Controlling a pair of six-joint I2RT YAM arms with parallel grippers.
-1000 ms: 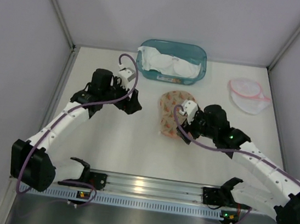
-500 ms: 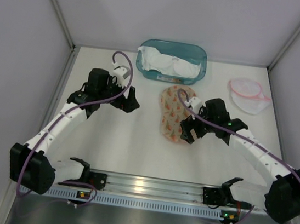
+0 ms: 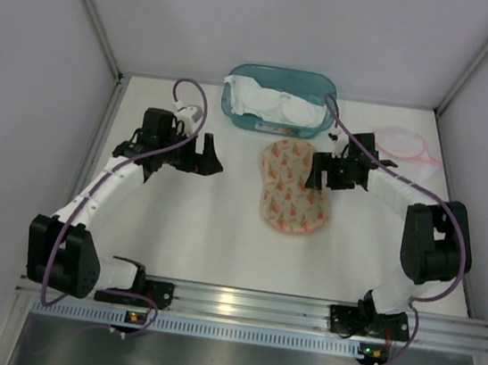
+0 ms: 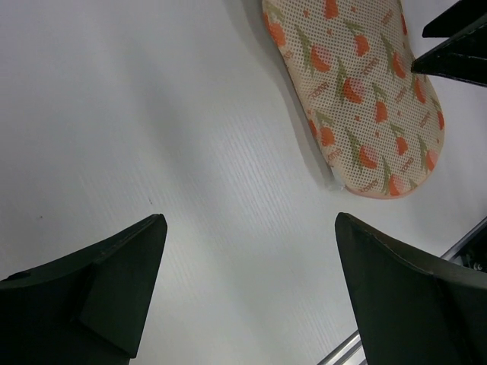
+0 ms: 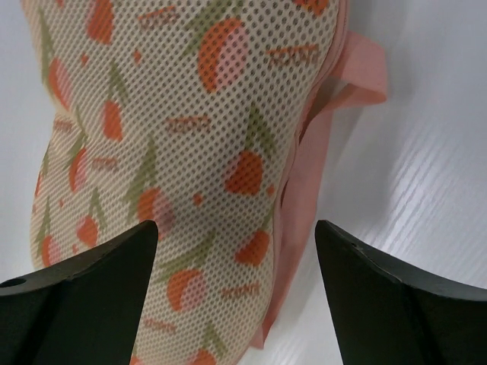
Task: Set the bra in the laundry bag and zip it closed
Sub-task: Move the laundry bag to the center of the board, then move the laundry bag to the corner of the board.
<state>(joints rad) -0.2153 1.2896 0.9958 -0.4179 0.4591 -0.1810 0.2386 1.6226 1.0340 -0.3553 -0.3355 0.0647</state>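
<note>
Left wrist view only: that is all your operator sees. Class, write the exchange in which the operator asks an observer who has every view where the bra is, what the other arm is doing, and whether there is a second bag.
Operator: I see just the patterned bag on the table. Where is the bra?
Observer: A white bra lies in a teal basket at the back of the table, behind the bag.
Operator: What is the right end effector doing?
Observer: The right end effector hangs open at the bag's right edge, gripping nothing.
Operator: Is there any other bag?
Observer: Yes, a white mesh bag with a pink rim lies at the far right.
</note>
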